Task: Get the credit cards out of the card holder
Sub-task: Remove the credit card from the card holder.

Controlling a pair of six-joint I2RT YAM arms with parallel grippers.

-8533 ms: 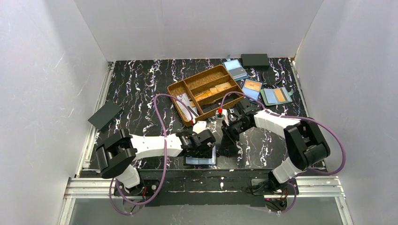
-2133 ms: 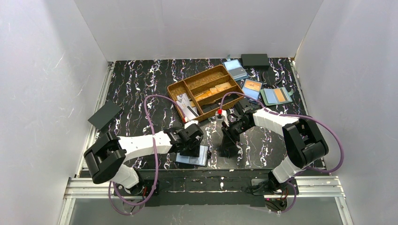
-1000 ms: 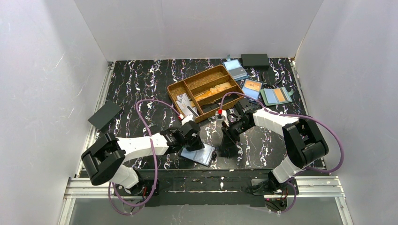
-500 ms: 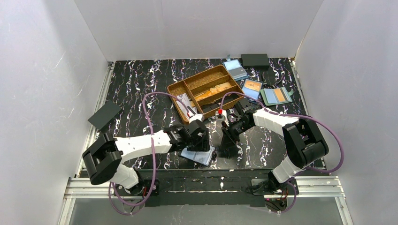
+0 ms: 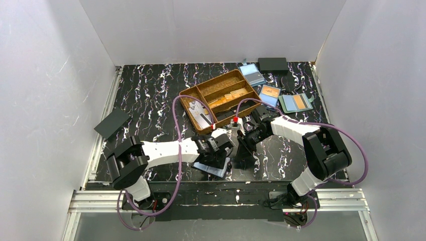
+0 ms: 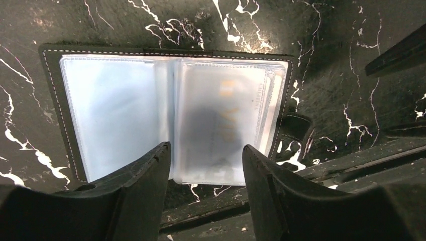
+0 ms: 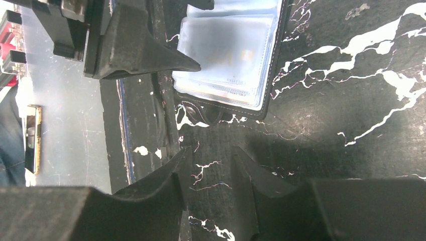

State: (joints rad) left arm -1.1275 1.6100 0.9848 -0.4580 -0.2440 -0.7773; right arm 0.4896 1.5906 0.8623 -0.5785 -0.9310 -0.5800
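Observation:
The card holder (image 5: pixel 212 169) lies open and flat at the table's near edge, a black bifold with cloudy pale blue sleeves. It fills the left wrist view (image 6: pixel 171 113), its snap tab (image 6: pixel 295 133) at the right. The credit cards (image 6: pixel 226 118) sit inside the right-hand sleeves and show only dimly, their edges stacked at the right. My left gripper (image 5: pixel 219 153) is open and empty just above the holder, its jaws astride the right sleeve's near edge (image 6: pixel 206 148). My right gripper (image 5: pixel 244 146) is open and empty over bare table (image 7: pixel 211 150), just right of the holder (image 7: pixel 231 52).
A brown divided tray (image 5: pixel 188 95) with orange-tan cards stands behind the grippers. Blue holders (image 5: pixel 270 94) (image 5: pixel 251 74), a grey-green holder (image 5: pixel 296 102) and a black box (image 5: pixel 273 64) lie at the back right. A black case (image 5: pixel 112 123) lies far left. The table's front rail runs right beside the holder.
My left gripper has turned slightly, and sits over the holder's right half. The holder has turned and shifted slightly. The right arm has not moved.

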